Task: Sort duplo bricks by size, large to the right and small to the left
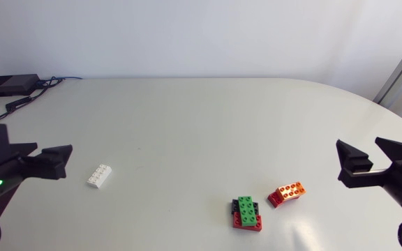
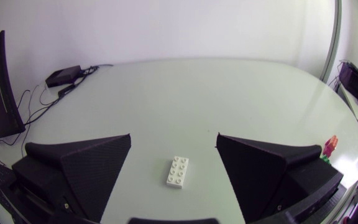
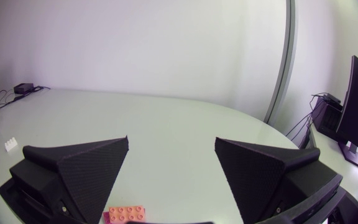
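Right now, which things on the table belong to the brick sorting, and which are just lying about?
Job in hand: white brick; green-topped stack with black and red bricks under it; orange brick sitting on a red brick.
Lying about: black box and its cables at the far left corner.

Left hand [image 2: 174,137] fingers spread wide; right hand [image 3: 171,139] same; arms well apart.

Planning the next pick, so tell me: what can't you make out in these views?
Head view: green brick hides the stack beneath it; sizes unclear.
Right wrist view: orange brick cut off by the edge, under the right gripper.
Right wrist view: white brick too small to count studs.
Left wrist view: brick pile tiny, partly behind the left gripper's finger.
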{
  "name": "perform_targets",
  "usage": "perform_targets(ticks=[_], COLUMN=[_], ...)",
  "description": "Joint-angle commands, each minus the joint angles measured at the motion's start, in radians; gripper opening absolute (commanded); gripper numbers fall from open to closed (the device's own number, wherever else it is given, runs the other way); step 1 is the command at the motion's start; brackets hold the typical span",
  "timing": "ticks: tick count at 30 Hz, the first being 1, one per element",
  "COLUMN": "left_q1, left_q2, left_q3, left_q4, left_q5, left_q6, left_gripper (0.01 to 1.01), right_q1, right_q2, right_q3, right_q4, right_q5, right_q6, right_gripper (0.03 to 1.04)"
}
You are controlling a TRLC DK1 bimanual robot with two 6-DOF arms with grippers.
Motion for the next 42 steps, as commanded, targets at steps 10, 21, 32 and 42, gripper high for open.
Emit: perform_targets(ticks=[10,21,32,42], left_q1=[0.032,0.018,-0.017,-0.019], left_q2=[0.665,0.956,1.073,1.124], left_q3=[0.313,0.381,0.413,0.413], left_q4=[-0.167,-0.171,-0.167,-0.165], left_q5=[0.042,0.052,0.062,0.164], left_q6=[0.093,0.154,0.165,0.188], left_gripper=[0.954,0.926,0.684,0.3], right_q1=[0.008,0.003,0.003,0.046], right_q2=[0.127,0.262,0.406,0.466], right_q3=[0.086,0.138,0.221,0.27], right_q4=[-0.101,-0.15,-0.264,-0.439], right_q5=[-0.032,-0.093,-0.13,-0.249], right_q6=[0.036,0.11,0.125,-0.019], right_gripper=[1.0,1.0,1.0,1.0])
